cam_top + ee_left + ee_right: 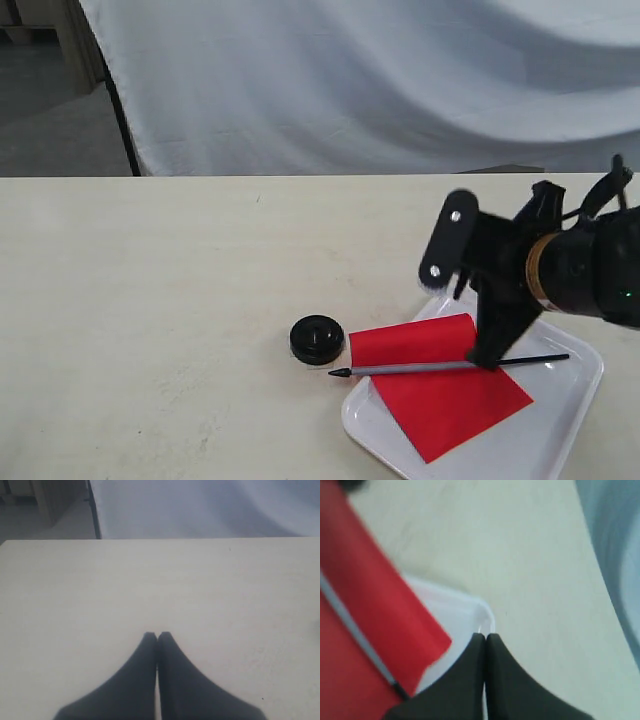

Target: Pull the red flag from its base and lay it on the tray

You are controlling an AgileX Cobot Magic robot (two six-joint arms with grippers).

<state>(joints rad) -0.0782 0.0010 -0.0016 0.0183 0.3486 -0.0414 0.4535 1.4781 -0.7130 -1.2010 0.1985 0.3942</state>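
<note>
My right pincer (486,636), pinched together and empty, is hovering over the tray (580,388); the flag (440,395) is lying on it, pole running left-right.

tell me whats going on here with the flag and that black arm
The red flag is already off its base and lies flat on the white tray, with its pointed tip poking past the rim toward the base. The right claw is shut and holds nothing, over a corner of the tray. The left claw is shut too, with only bare table in its view.
</note>
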